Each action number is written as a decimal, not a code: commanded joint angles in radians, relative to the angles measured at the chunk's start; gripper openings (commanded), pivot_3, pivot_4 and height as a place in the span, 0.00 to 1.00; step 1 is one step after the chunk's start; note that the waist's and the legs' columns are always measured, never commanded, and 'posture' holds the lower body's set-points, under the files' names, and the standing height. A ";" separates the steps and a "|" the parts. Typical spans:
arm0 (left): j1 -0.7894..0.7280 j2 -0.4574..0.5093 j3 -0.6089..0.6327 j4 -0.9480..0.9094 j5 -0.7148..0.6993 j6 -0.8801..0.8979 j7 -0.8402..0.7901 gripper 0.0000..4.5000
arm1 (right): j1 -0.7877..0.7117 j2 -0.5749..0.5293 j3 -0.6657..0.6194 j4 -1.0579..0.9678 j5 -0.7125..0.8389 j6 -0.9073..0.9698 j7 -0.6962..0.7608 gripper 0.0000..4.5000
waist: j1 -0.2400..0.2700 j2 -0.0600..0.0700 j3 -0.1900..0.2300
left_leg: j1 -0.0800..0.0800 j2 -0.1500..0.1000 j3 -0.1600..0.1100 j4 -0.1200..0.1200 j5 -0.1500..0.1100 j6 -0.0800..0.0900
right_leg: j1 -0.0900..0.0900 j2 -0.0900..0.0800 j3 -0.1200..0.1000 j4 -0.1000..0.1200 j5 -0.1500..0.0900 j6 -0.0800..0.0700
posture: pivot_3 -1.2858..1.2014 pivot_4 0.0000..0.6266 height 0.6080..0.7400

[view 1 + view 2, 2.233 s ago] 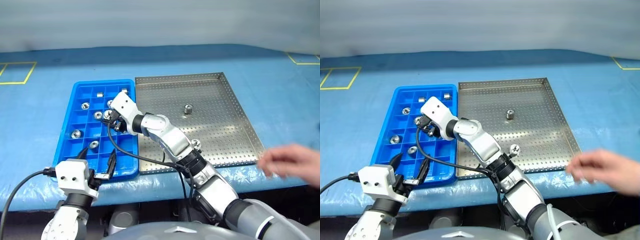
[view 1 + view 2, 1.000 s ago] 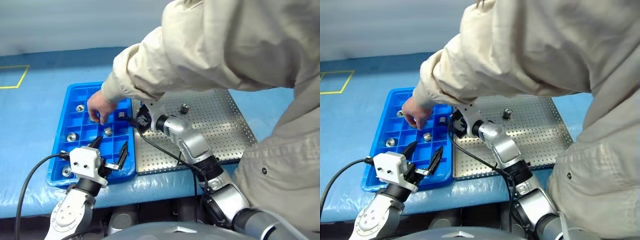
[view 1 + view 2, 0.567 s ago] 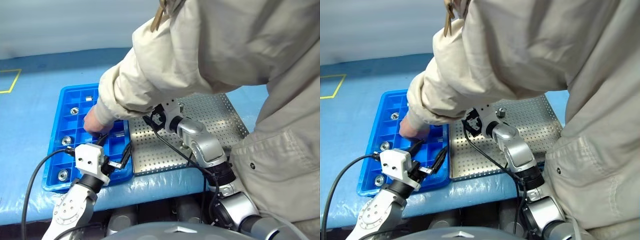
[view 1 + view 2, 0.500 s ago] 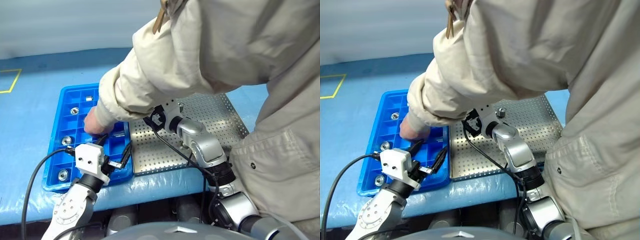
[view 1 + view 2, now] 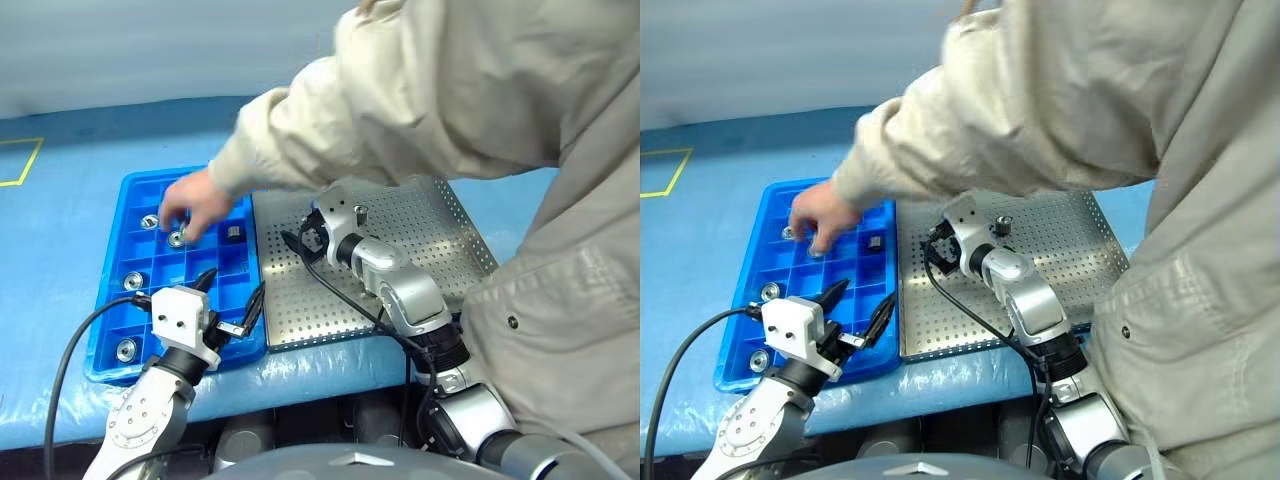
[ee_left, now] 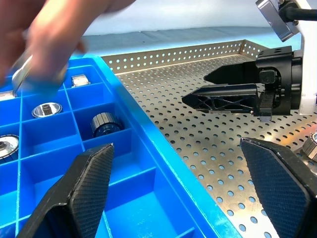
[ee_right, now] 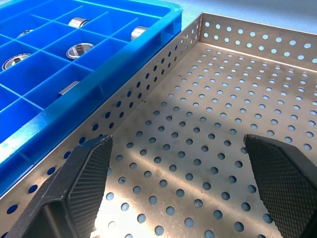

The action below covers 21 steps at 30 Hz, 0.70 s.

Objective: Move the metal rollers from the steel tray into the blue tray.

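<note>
person's hand blurred, sleeve hiding steel tray's far edge

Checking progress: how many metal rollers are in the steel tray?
2: one roller just beyond the right hand, another nearer the robot. The person's sleeve may hide more.

A person in a beige jacket leans over the blue-covered table, which bears a yellow tape outline at its left.

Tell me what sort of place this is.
Probably a lab or workshop sorting bench: a blue-covered table holds a perforated steel tray and a compartmented blue tray of metal rollers, with yellow tape markings.
</note>
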 commanded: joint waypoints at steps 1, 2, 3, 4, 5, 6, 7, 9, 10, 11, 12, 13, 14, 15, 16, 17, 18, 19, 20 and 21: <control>0.003 0.002 -0.005 -0.012 -0.002 -0.007 -0.002 0.99 | 0.006 0.007 0.000 -0.043 0.004 -0.008 -0.004 1.00 | 0.000 0.000 0.000 | 0.000 0.000 0.000 0.000 0.000 0.000 | 0.000 0.000 0.000 0.000 0.000 0.000 | 0.59 0.24 1.00; 0.003 0.002 -0.005 -0.011 -0.001 -0.008 -0.002 0.99 | 0.006 0.007 0.000 -0.043 0.004 -0.008 -0.004 1.00 | 0.000 0.000 0.000 | 0.000 0.000 0.000 0.000 0.000 0.000 | 0.000 0.000 0.000 0.000 0.000 0.000 | 0.59 0.24 1.00; 0.003 0.002 -0.006 -0.011 -0.001 -0.009 -0.002 0.99 | 0.006 0.007 0.001 -0.042 0.004 -0.009 -0.004 1.00 | 0.000 0.000 0.000 | 0.000 0.000 0.000 0.000 0.000 0.000 | 0.000 0.000 0.000 0.000 0.000 0.000 | 0.59 0.24 1.00; 0.003 0.002 -0.006 -0.011 -0.002 -0.009 -0.002 0.99 | 0.005 0.007 0.001 -0.040 0.003 -0.010 -0.004 1.00 | 0.000 0.000 0.000 | 0.000 0.000 0.000 0.000 0.000 0.000 | 0.000 0.000 0.000 0.000 0.000 0.000 | 0.59 0.24 1.00; 0.002 0.002 -0.007 -0.011 -0.002 -0.010 -0.002 0.99 | 0.004 0.007 0.001 -0.039 0.003 -0.011 -0.004 1.00 | 0.000 0.000 0.000 | 0.000 0.000 0.000 0.000 0.000 0.000 | 0.000 0.000 0.000 0.000 0.000 0.000 | 0.59 0.24 1.00; 0.001 0.002 -0.008 -0.010 -0.002 -0.009 -0.001 0.99 | 0.003 0.007 0.000 -0.038 0.003 -0.011 -0.004 1.00 | 0.000 0.000 0.000 | 0.000 0.000 0.000 0.000 0.000 0.000 | 0.000 0.000 0.000 0.000 0.000 0.000 | 0.59 0.24 1.00; 0.001 0.001 -0.008 -0.010 -0.001 -0.009 0.000 0.99 | 0.002 0.007 -0.001 -0.037 0.003 -0.012 -0.004 1.00 | 0.000 0.000 0.000 | 0.000 0.000 0.000 0.000 0.000 0.000 | 0.000 0.000 0.000 0.000 0.000 0.000 | 0.59 0.24 1.00; 0.000 0.002 -0.010 -0.010 -0.002 -0.007 0.000 0.99 | 0.002 0.007 -0.001 -0.035 0.002 -0.012 -0.005 1.00 | 0.000 0.000 0.000 | 0.000 0.000 0.000 0.000 0.000 0.000 | 0.000 0.000 0.000 0.000 0.000 0.000 | 0.59 0.24 1.00; 0.000 0.002 -0.010 -0.010 -0.002 -0.007 0.000 0.99 | 0.002 0.007 -0.001 -0.035 0.002 -0.012 -0.005 1.00 | 0.000 0.000 0.000 | 0.000 0.000 0.000 0.000 0.000 0.000 | 0.000 0.000 0.000 0.000 0.000 0.000 | 0.59 0.24 1.00; -0.001 0.002 -0.010 -0.010 -0.002 -0.006 0.000 0.99 | 0.002 0.007 -0.001 -0.035 0.002 -0.012 -0.005 1.00 | 0.000 0.000 0.000 | 0.000 0.000 0.000 0.000 0.000 0.000 | 0.000 0.000 0.000 0.000 0.000 0.000 | 0.59 0.24 1.00; -0.001 0.003 -0.010 -0.010 -0.003 -0.006 0.000 0.99 | 0.002 0.007 -0.001 -0.035 0.002 -0.012 -0.005 1.00 | 0.000 0.000 0.000 | 0.000 0.000 0.000 0.000 0.000 0.000 | 0.000 0.000 0.000 0.000 0.000 0.000 | 0.59 0.24 1.00; -0.002 0.003 -0.011 -0.010 -0.002 -0.006 0.000 0.99 | 0.002 0.008 -0.001 -0.035 0.002 -0.012 -0.005 1.00 | 0.000 0.000 0.000 | 0.000 0.000 0.000 0.000 0.000 0.000 | 0.000 0.000 0.000 0.000 0.000 0.000 | 0.59 0.24 1.00; -0.003 0.003 -0.012 -0.010 -0.002 -0.005 0.000 0.99 | 0.002 0.008 -0.002 -0.035 0.003 -0.013 -0.005 1.00 | 0.000 0.000 0.000 | 0.000 0.000 0.000 0.000 0.000 0.000 | 0.000 0.000 0.000 0.000 0.000 0.000 | 0.59 0.24 1.00; -0.004 0.004 -0.013 -0.010 -0.002 -0.005 0.000 0.99 | 0.001 0.009 -0.002 -0.034 0.003 -0.013 -0.005 1.00 | 0.000 0.000 0.000 | 0.000 0.000 0.000 0.000 0.000 0.000 | 0.000 0.000 0.000 0.000 0.000 0.000 | 0.59 0.24 1.00; -0.005 0.003 -0.014 -0.011 -0.001 -0.004 0.001 0.99 | 0.001 0.009 -0.002 -0.034 0.003 -0.013 -0.006 1.00 | 0.000 0.000 0.000 | 0.000 0.000 0.000 0.000 0.000 0.000 | 0.000 0.000 0.000 0.000 0.000 0.000 | 0.59 0.24 1.00; -0.006 0.004 -0.015 -0.011 -0.001 -0.003 0.001 0.99 | 0.001 0.010 -0.002 -0.034 0.003 -0.013 -0.006 1.00 | 0.000 0.000 0.000 | 0.000 0.000 0.000 0.000 0.000 0.000 | 0.000 0.000 0.000 0.000 0.000 0.000 | 0.59 0.24 1.00; -0.008 0.004 -0.016 -0.011 -0.001 -0.002 0.001 0.99 | 0.001 0.010 -0.002 -0.034 0.003 -0.014 -0.005 1.00 | 0.000 0.000 0.000 | 0.000 0.000 0.000 0.000 0.000 0.000 | 0.000 0.000 0.000 0.000 0.000 0.000 | 0.59 0.24 1.00; -0.008 0.004 -0.017 -0.011 -0.001 -0.002 0.001 0.99 | 0.001 0.010 -0.001 -0.034 0.003 -0.013 -0.005 1.00 | 0.000 0.000 0.000 | 0.000 0.000 0.000 0.000 0.000 0.000 | 0.000 0.000 0.000 0.000 0.000 0.000 | 0.59 0.24 1.00; -0.009 0.004 -0.017 -0.011 -0.001 -0.001 0.001 0.99 | 0.001 0.009 -0.001 -0.035 0.003 -0.013 -0.005 1.00 | 0.000 0.000 0.000 | 0.000 0.000 0.000 0.000 0.000 0.000 | 0.000 0.000 0.000 0.000 0.000 0.000 | 0.59 0.24 1.00; -0.009 0.004 -0.017 -0.011 0.000 -0.001 0.002 0.99 | 0.002 0.009 -0.001 -0.035 0.003 -0.013 -0.004 1.00 | 0.000 0.000 0.000 | 0.000 0.000 0.000 0.000 0.000 0.000 | 0.000 0.000 0.000 0.000 0.000 0.000 | 0.59 0.24 1.00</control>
